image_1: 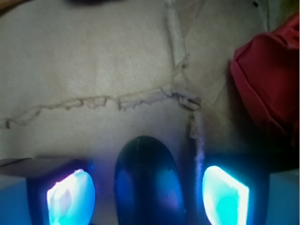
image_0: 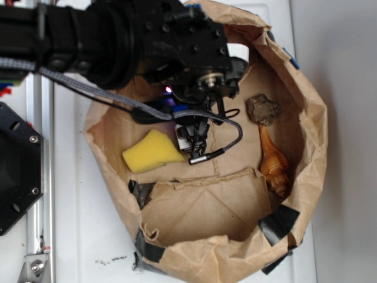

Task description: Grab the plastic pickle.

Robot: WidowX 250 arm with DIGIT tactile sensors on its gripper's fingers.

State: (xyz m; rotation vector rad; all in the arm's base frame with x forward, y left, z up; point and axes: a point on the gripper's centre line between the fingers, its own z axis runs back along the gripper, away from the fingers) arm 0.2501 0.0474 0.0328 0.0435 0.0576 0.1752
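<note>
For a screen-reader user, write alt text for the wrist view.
A dark, rounded plastic pickle lies between the two glowing blue-lit fingers of the open claw, with a gap showing on each side. It rests on brown paper with torn seams, and a red object sits at the right edge.

Plastic pickle [image_1: 149,185]: dark, smooth, rounded end visible in wrist view, lying flat on brown paper, lengthwise, near bottom edge; hidden in exterior view.

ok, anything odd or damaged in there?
Nothing spilled. The brown paper liner is crumpled, torn along a seam and patched with black tape. The plastic pickle sits centred between the open claw fingers.
</note>
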